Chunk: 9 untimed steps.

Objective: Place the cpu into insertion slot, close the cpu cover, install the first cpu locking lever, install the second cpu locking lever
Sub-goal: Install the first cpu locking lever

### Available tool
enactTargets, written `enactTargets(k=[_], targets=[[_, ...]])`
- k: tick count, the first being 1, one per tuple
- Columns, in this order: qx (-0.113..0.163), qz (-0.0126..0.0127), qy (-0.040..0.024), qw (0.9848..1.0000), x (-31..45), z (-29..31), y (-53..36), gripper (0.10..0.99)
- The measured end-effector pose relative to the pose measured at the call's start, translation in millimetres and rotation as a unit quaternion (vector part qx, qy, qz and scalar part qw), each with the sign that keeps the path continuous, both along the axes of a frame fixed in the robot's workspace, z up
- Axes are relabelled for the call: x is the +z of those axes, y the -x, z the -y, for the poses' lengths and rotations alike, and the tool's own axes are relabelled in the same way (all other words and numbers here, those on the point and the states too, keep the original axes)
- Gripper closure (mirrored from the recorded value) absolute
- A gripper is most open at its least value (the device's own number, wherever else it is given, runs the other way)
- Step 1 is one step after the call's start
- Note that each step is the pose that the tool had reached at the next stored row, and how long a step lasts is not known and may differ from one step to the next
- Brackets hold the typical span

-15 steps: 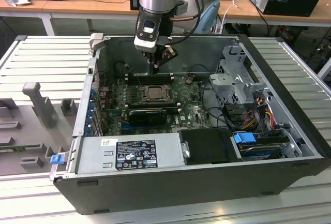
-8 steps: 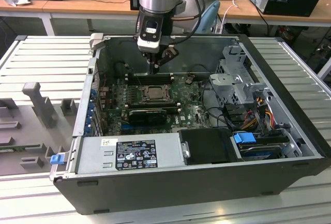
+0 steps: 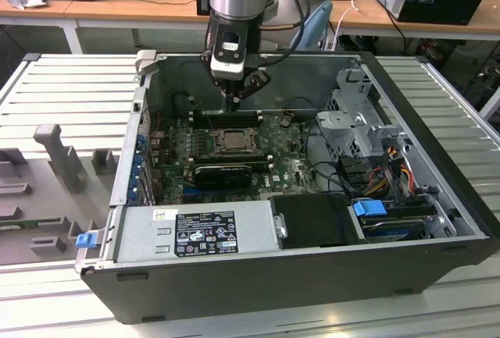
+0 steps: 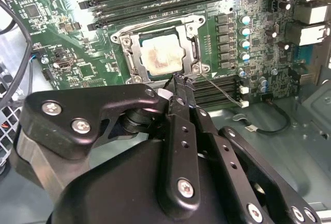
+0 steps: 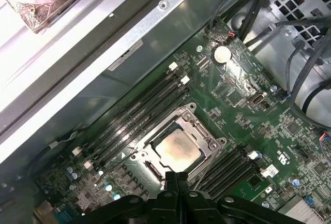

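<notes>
Power-supply label (image 3: 205, 234), its print apparently illegible.

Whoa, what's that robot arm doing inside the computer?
A robot arm is reaching down into an open computer case. The cpu already sits in the insertion slot on the green board, and the cpu cover looks to be lying flat around it. The jaws are shut, holding nothing I can see, with their tips in the air above the board.
</notes>
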State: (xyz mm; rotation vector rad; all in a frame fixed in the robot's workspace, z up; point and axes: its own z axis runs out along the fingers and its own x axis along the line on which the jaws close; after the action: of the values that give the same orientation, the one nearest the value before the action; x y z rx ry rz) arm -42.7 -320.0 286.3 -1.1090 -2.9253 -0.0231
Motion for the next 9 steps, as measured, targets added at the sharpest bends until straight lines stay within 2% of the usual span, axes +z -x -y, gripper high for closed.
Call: enactTargets(k=[4, 9], targets=[[0.003, 0.0000, 0.0000, 1.0000, 0.0, 0.0, 1.9, 0.980], [0.039, -0.0001, 0.0001, 0.9992, 0.1, 0.1, 2.4, 0.980]])
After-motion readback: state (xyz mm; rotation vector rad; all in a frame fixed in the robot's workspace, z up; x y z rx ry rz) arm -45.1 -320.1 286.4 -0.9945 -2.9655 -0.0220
